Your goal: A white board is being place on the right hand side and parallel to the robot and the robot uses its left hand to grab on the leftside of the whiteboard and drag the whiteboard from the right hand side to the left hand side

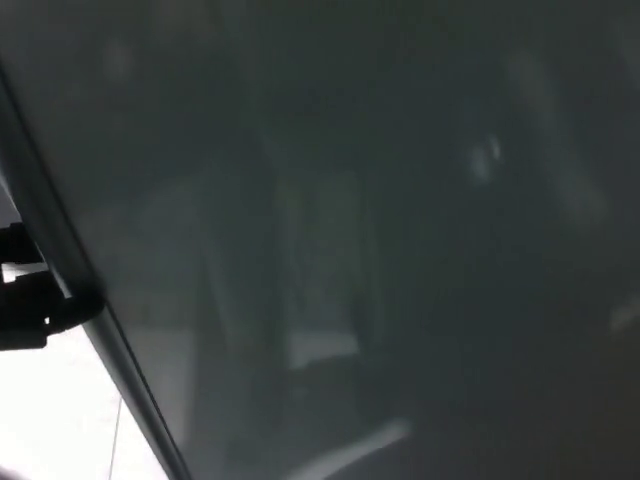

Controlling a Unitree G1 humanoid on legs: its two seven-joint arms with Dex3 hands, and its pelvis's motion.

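Whiteboard [360,240] fills almost whole view, blocks everything behind. Left hand [35,300] at far left, fingers clamped on board's slanted left edge. Bright floor [60,420] below.

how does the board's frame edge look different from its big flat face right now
The frame edge is a narrow, slightly lighter strip slanting down the picture's left; the whiteboard face is a broad dark surface filling nearly the whole view. The edge has the left hand clamped on it; the face is untouched and shows faint reflections. Both are shadowed grey.
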